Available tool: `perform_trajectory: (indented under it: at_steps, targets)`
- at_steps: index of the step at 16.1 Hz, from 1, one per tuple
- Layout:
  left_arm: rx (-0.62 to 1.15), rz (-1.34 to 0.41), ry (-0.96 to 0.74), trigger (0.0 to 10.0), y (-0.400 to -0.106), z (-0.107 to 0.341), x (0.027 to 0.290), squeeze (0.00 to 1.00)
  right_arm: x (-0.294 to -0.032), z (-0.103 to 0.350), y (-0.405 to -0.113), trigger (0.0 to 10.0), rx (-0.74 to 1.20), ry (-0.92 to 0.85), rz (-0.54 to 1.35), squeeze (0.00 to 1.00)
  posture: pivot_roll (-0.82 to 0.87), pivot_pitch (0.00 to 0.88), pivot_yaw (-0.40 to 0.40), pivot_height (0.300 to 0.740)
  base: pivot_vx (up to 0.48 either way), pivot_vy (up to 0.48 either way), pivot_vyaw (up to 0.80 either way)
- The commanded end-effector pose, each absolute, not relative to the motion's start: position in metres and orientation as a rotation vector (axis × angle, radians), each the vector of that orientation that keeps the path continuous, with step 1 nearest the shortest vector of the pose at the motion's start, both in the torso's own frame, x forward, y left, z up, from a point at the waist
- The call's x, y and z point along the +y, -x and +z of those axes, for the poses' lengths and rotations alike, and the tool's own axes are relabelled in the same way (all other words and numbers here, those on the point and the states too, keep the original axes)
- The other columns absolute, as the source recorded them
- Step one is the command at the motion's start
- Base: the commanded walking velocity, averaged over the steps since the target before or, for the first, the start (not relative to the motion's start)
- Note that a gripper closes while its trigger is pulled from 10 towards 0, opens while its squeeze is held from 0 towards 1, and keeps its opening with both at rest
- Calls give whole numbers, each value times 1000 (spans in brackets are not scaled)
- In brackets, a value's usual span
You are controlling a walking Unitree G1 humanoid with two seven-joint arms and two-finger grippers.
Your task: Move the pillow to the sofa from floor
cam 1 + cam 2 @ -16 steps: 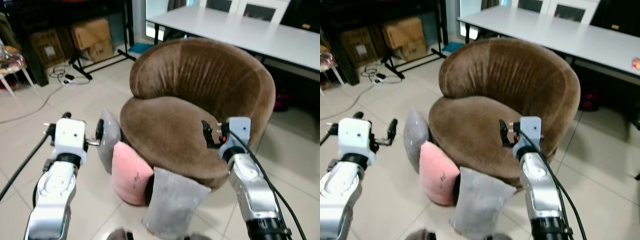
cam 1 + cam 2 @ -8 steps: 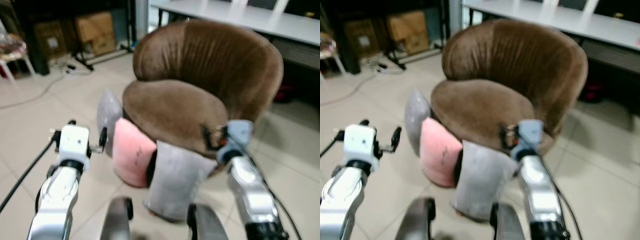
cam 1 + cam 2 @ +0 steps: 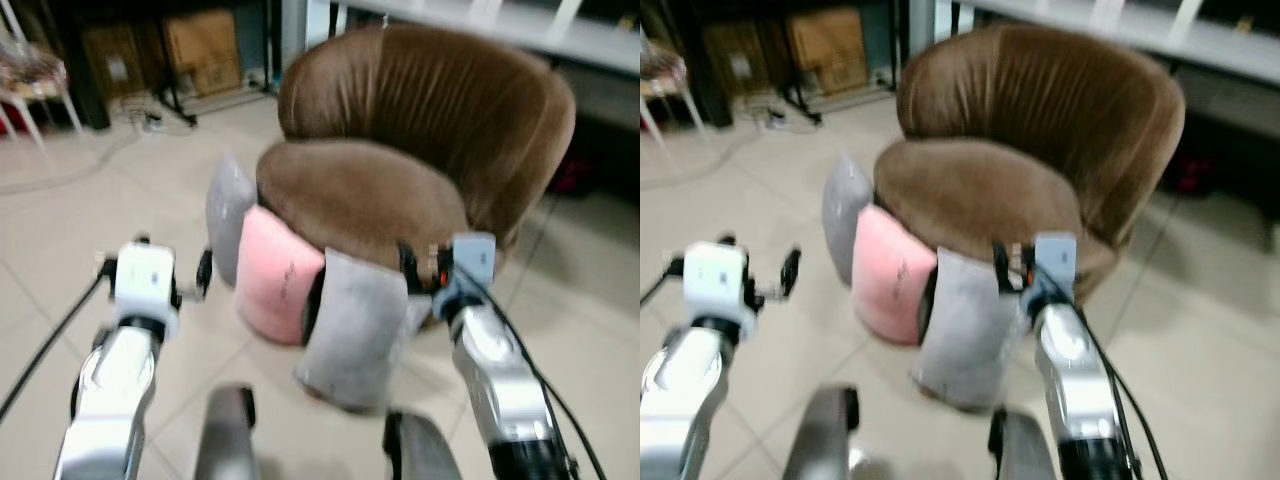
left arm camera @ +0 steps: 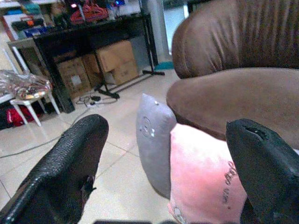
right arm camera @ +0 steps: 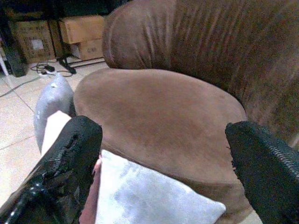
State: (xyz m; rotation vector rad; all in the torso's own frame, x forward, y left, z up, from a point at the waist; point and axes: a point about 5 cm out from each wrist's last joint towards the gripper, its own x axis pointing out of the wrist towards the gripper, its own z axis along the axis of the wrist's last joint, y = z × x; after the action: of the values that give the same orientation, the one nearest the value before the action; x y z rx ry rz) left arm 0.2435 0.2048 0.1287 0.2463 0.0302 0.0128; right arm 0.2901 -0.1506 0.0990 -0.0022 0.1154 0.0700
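Three pillows stand on edge on the tiled floor (image 3: 60, 230), leaning against the front of a round brown sofa chair (image 3: 420, 130). Nearest the robot: a grey pillow (image 3: 350, 330), plump, soft-cornered, tilted back against the seat edge. Touching it on the robot's left: a pink pillow (image 3: 275, 275), rounded, with a small dark mark or lettering on its face. Behind the pink one, a second grey pillow (image 3: 228, 220), upright, narrow edge forward, with a faint round emblem visible in the left wrist view.

Sofa seat cushion bare, velvety brown, with vertical ribbing on the backrest.

Left gripper (image 3: 172, 268) held up beside the pink pillow, apart from it; jaws released, wide gap between the black fingers (image 4: 70, 172), nothing between them. Right gripper (image 3: 418, 272) hovers just over the nearest grey pillow at the sofa's front edge; jaws also spread wide, empty, fingers (image 5: 60, 168) framing the seat cushion.

Background, blurred: cardboard boxes (image 3: 200, 45) under a dark shelf, cables on the floor, a white bench (image 3: 520, 20) behind the sofa.
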Motion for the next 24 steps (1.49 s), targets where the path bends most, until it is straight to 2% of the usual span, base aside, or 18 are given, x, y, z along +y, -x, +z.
perform_trajectory:
  at_steps: [1,24]
  targets:
    - [9,-2,-244,10000,-246,134,202,0,-151,104,-293,10000,100,-7,76,0,-55,0,-45,581,300,0,0]
    - [10,-9,-249,10000,-248,134,201,0,-150,103,-295,10000,104,-3,68,0,-55,0,-45,581,298,0,0]
